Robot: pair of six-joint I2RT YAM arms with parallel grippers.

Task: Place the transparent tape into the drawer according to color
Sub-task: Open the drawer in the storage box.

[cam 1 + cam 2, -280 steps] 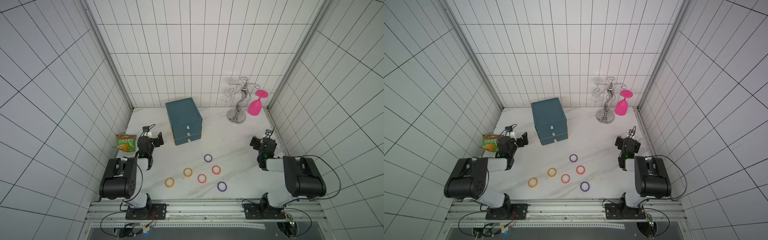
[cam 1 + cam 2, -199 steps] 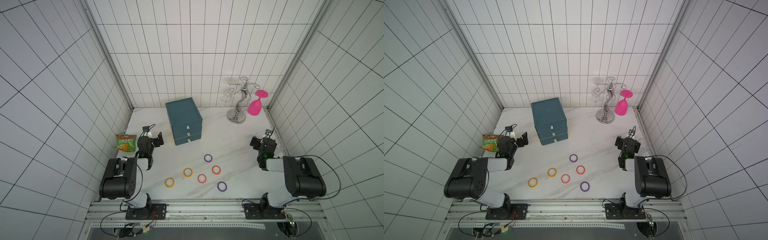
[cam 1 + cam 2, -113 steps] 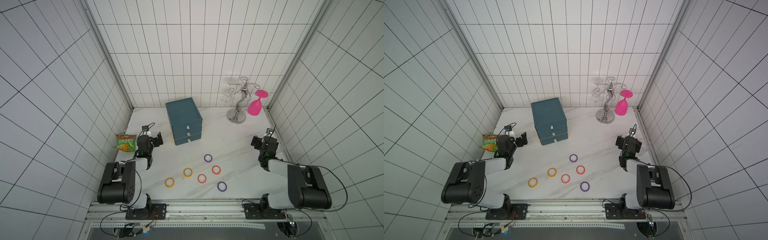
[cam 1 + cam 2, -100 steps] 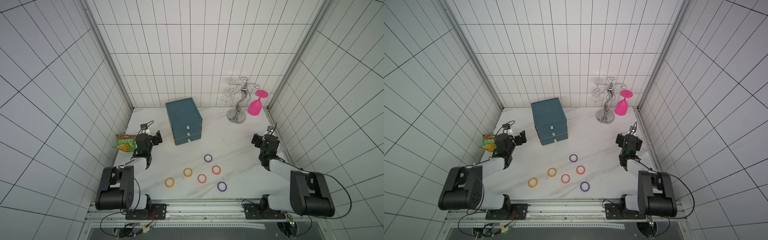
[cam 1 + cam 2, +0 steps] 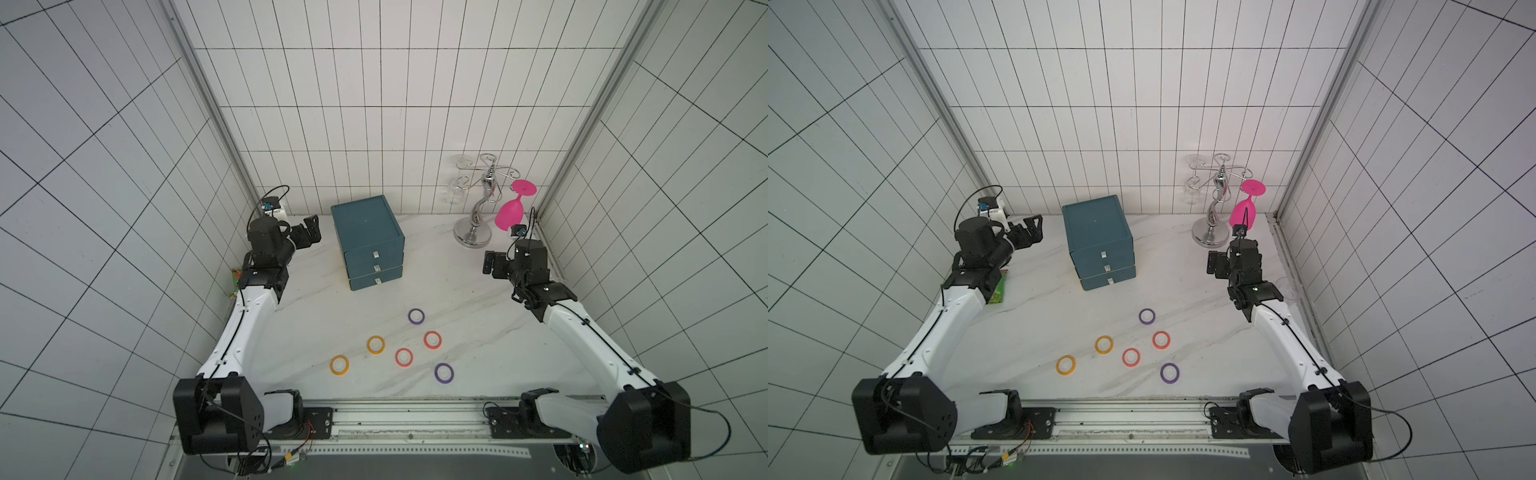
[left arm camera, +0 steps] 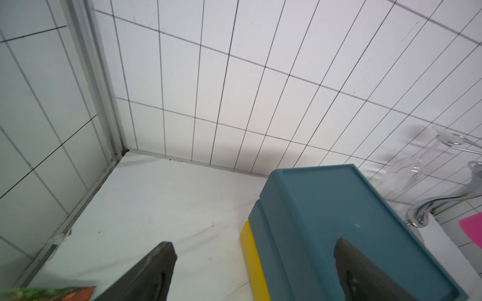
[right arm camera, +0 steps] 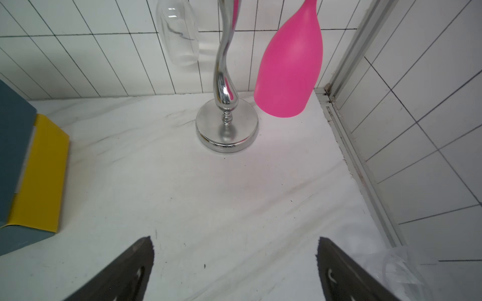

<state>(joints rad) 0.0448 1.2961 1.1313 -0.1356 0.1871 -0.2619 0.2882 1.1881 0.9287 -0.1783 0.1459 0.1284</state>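
Observation:
Several transparent tape rolls lie flat on the marble in front of the drawer: two purple (image 5: 416, 316) (image 5: 444, 372), two red (image 5: 432, 340) (image 5: 403, 357), two orange (image 5: 375, 344) (image 5: 339, 365). The teal drawer unit (image 5: 368, 232) (image 5: 1098, 232) stands at the back with its three drawers closed. My left gripper (image 5: 309, 232) (image 6: 253, 242) hovers open beside the unit's left side, holding nothing. Open and empty too, my right gripper (image 5: 492, 264) (image 7: 234, 238) hangs above bare marble right of the unit. Both are far from the rolls.
A chrome glass rack (image 5: 473, 237) with a pink glass (image 5: 509, 214) and a clear one stands at the back right. A snack packet (image 5: 998, 291) lies by the left wall, a clear glass (image 5: 1287, 289) by the right wall.
Both arms have risen and stretched toward the back, the left toward the drawer unit, the right toward the rack. The jaws stayed open. The rolls have not moved.

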